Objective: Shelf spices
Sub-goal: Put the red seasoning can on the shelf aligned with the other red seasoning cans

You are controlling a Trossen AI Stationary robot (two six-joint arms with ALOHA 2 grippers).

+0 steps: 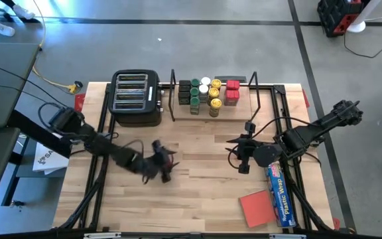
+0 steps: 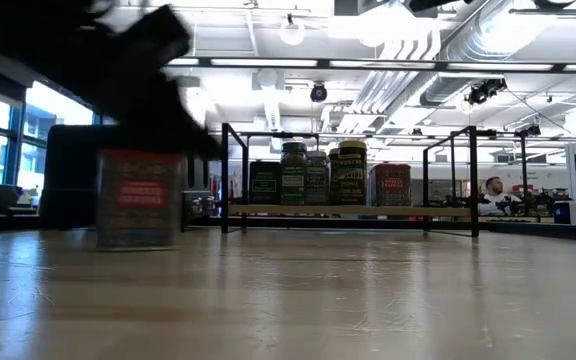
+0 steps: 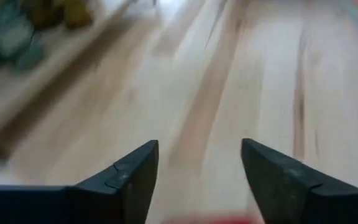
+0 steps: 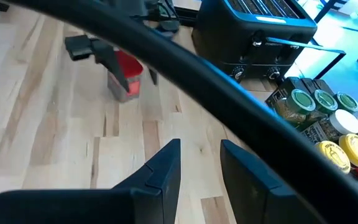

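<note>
A red square spice tin [image 2: 140, 198] stands upright on its base on the table's left middle [image 1: 167, 175]. My left gripper [image 1: 163, 169] is open and slants down over it, one finger on each side of its upper part [image 4: 127, 81]. In the left wrist view only a red strip [image 3: 197, 219] shows between the fingers. The shelf [image 2: 348, 210] stands at the far edge and holds several spices [image 1: 207, 93] on its board. My right gripper [image 1: 244, 156] hangs nearly shut above the table's right middle, with nothing between its fingers [image 4: 201, 155]. My left gripper straddles the red tin's upper part [image 4: 129, 68], slanting down from the table's left. Blur hides whether its fingers touch the tin, so I cannot tell. The tin stands upright on the table.
A black toaster [image 1: 136, 98] stands left of the shelf. A long blue plastic-wrap box [image 1: 280, 192] and a flat red pad [image 1: 257, 207] lie at the near right. Bare wood lies between the two grippers and in front of the shelf.
</note>
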